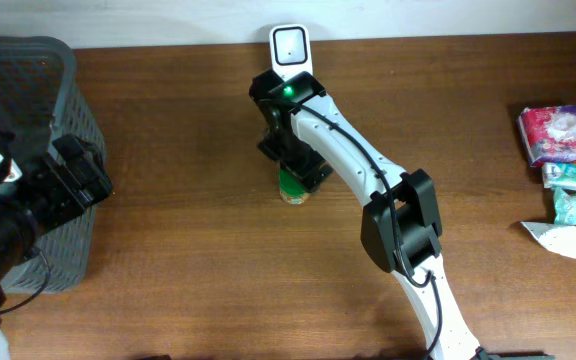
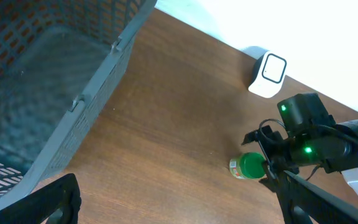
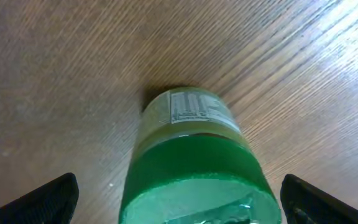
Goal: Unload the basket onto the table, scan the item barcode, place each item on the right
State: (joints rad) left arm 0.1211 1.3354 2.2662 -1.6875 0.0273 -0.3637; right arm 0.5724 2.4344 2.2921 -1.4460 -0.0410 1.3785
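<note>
The right gripper is wide open and holds nothing. The green-capped bottle stands upright just below it, in the gap between its two fingers. The left gripper is open too, empty, with the basket beside it.

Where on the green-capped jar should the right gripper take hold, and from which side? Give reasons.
Best by the green cap, coming straight down from above. The jar stands upright on the table, cap uppermost, and its round sides suit two opposed fingers. The open right gripper hangs over it, one finger each side. Gripping high likely leaves the label free for scanning.
</note>
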